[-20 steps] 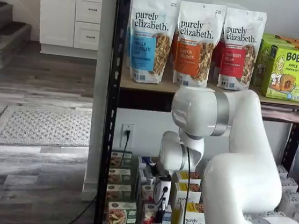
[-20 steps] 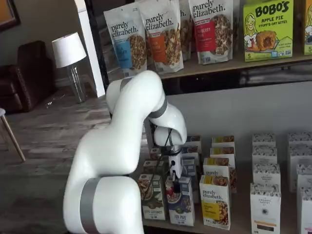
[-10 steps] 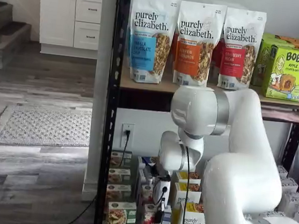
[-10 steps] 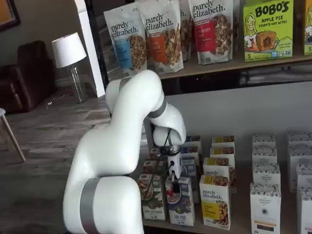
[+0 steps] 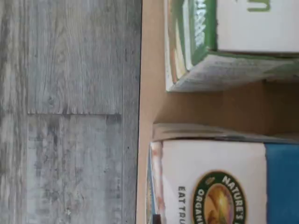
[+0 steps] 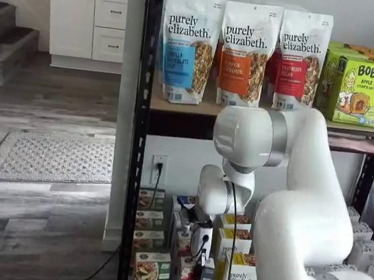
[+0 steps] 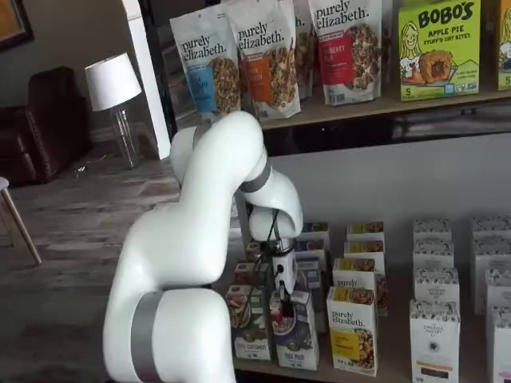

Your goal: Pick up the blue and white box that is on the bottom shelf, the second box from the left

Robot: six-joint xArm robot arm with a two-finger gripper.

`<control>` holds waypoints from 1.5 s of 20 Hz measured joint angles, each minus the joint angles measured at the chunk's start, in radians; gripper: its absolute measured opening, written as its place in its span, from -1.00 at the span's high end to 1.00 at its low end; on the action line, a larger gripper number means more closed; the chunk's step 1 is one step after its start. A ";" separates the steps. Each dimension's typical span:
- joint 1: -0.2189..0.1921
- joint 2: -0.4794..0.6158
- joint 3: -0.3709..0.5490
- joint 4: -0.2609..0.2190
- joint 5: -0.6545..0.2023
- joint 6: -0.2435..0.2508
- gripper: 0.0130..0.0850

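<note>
2 shelf tiers, grey plank floor (image 6: 56, 98); gripper (image 7: 284, 303) clamped on blue and white box (image 7: 294, 335), bottom shelf (image 7: 383, 369).

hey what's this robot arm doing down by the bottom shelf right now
The white arm reaches down to the front row of the bottom shelf. Its gripper is shut on the top of the blue and white box, which stands between a green carton and a yellow-and-white "purely elizabeth" carton. In both shelf views the box leans a little under the fingers. Whether it is clear of the shelf I cannot tell.
</note>
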 joint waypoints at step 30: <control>0.048 -0.361 0.471 0.108 -0.084 -0.051 0.00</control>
